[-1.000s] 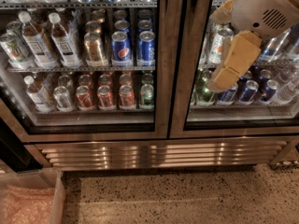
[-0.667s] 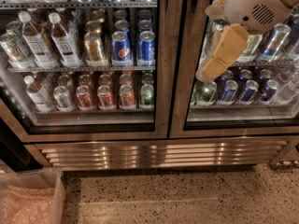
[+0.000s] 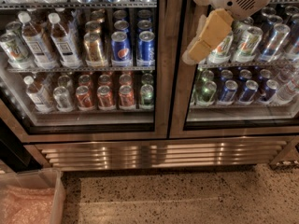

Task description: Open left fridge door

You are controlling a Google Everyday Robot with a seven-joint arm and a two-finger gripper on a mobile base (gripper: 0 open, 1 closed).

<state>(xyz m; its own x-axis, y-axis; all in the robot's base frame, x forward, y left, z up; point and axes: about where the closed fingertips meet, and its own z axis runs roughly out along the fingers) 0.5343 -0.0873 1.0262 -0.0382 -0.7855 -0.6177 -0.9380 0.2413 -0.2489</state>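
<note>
The left fridge door (image 3: 161, 78) is a glass pane in a brushed steel frame and stands shut; white-capped bottles, blue Pepsi cans and red cans show behind it. The fridge (image 3: 159, 153) has a ribbed steel grille along its base. My gripper (image 3: 198, 48), tan with a white wrist above it, hangs in front of the upper left part of the right glass door, just right of the steel posts between the two doors. It holds nothing that I can see.
The right glass door (image 3: 243, 120) shows green-and-white and dark blue cans. A clear plastic bin (image 3: 28, 197) with pink wrap sits on the speckled floor at bottom left. A dark gap lies left of the fridge.
My gripper has moved up and to the left, from the middle of the right door toward the steel posts between the doors. Both doors stay shut.
</note>
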